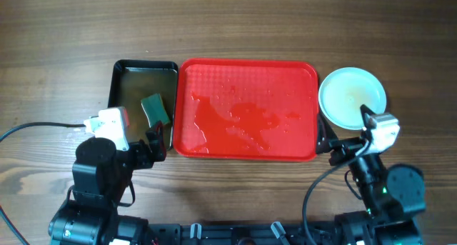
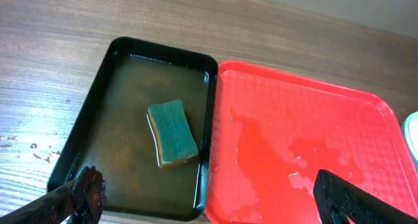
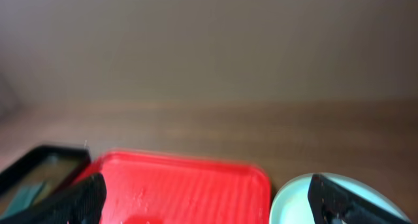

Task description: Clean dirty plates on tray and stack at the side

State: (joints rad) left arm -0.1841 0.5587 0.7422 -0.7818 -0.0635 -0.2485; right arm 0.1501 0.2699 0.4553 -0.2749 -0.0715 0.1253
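The left claw [image 2: 209,186] hangs released, its two dark fingers spread wide and cut off by the bottom edge of its wrist view, one over the near left corner of the black tray and the other over the near part of the red tray. The right claw [image 3: 208,186] is likewise released, fingers far apart and blurred, one high over the red tray's right edge and the other over the plate. Beneath both is one wooden table [image 1: 228,23]. The largest thing on it is the single red tray [image 1: 207,70], which lies at the middle with pools and beads of water [image 1: 250,123] across its textured floor. Touching or just beside its left edge is one smaller black tray [image 1: 118,81], filled with murky brownish liquid; its near end is hidden by the left arm in the overhead view. Just off the red tray's right edge, on the bare table, sits one round pale plate [image 1: 343,95]. Only a single outline shows from above, so whether others lie stacked under it cannot be told. Its centre carries a faint yellowish tinge, too weak to make out clearly. One green sponge [image 2: 173,132] lies flat in the black tray's liquid, towards its right side.
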